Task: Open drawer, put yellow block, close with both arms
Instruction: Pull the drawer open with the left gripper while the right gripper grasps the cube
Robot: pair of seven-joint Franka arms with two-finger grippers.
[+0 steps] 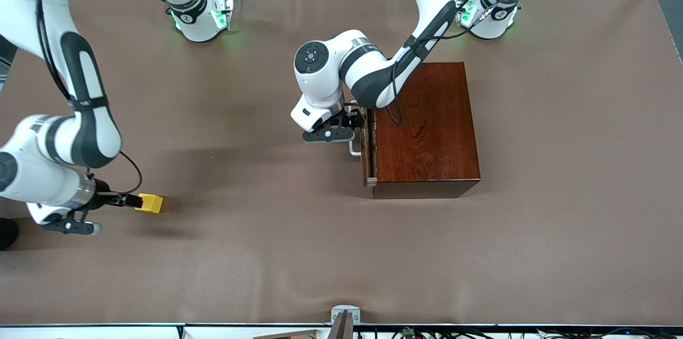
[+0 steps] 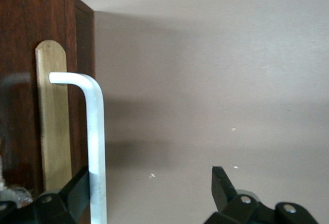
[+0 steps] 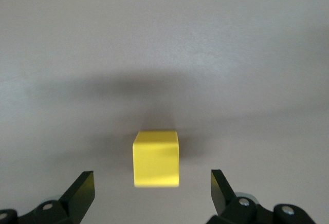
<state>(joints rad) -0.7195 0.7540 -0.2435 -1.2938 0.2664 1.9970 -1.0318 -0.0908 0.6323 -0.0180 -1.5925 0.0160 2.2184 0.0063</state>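
The dark reddish-brown box [image 1: 427,131] stands mid-table, and the drawer front [image 1: 368,152] sticks out slightly from it. The white handle [image 1: 355,151] faces the right arm's end. My left gripper [image 1: 349,124] is at the handle and open. In the left wrist view the handle bar [image 2: 95,142] lies just inside one finger [image 2: 77,190] of the left gripper [image 2: 151,188], with the other finger [image 2: 222,183] well apart. The yellow block [image 1: 151,203] rests on the table at the right arm's end. My right gripper [image 1: 129,200] is open, and the block [image 3: 156,158] sits just ahead of its fingertips [image 3: 152,188].
A brown cloth [image 1: 320,253] covers the whole table. The left arm's forearm crosses over the box's top corner. A small metal bracket [image 1: 344,315] sits at the table edge nearest the camera.
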